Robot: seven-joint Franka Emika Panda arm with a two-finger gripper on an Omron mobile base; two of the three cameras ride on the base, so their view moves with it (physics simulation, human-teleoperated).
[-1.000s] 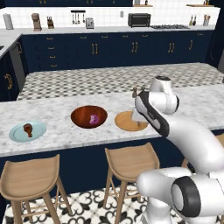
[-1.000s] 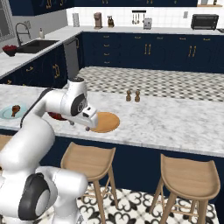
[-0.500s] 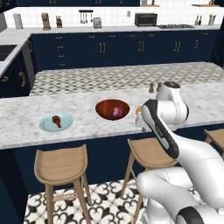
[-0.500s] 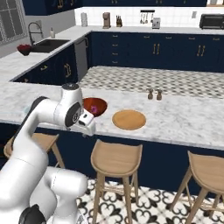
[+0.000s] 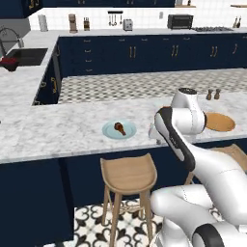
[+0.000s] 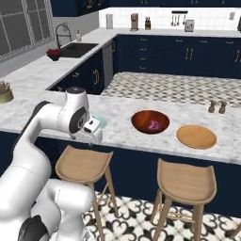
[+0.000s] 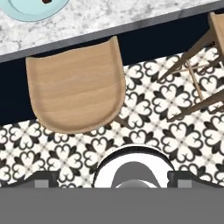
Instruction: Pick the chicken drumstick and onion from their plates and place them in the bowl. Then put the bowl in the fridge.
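The chicken drumstick [image 5: 119,128] lies on the pale blue plate [image 5: 110,132] near the counter's front edge. The plate's rim [image 7: 30,11] also shows at the top left of the hand view. My gripper [image 5: 157,139] [image 6: 92,137] hangs just right of that plate, over the counter's edge, pointing down at a stool. Its fingertips [image 7: 43,179] stand wide apart, open and empty. In the dark red-brown bowl [image 6: 141,126] lies the purple onion [image 6: 153,125]. The tan wooden plate [image 6: 196,136] [image 5: 219,121] is bare. The fridge is out of view.
Wooden stools [image 5: 128,173] [image 6: 84,162] [image 6: 186,181] stand under the marble counter [image 5: 58,130]. Salt and pepper shakers [image 6: 216,107] are at the counter's back right. A sink [image 6: 75,47] and a small planter [image 6: 4,94] are to the left. Patterned floor tiles [image 7: 175,100] lie below.
The base has driven left along the counter, so the whole scene has slid right in both base views. The blue plate is now close to the hand. The gripper stayed open.
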